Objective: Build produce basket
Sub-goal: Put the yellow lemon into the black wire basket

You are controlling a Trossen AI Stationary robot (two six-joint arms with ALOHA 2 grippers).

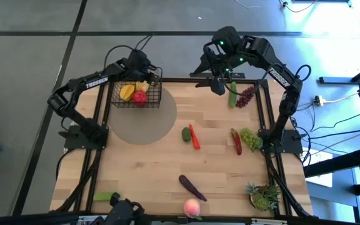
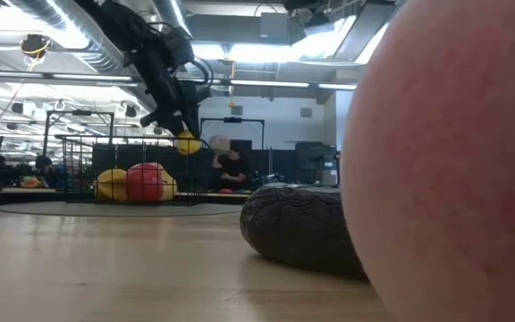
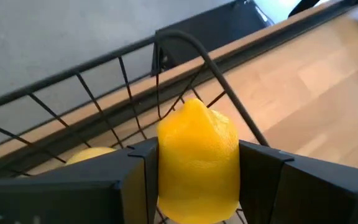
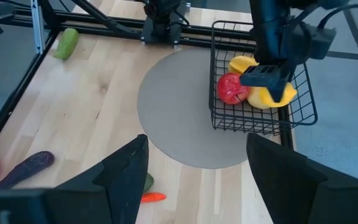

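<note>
Bright ceiling lights [image 2: 266, 54], soft shadows, blurred peach [image 2: 454, 161] looming close in low view

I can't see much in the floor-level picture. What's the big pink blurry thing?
Low view: a peach right against the lens, out of focus; the high view shows it at the table's near edge. The eggplant behind is soft too; the basket looks sharper.
</note>
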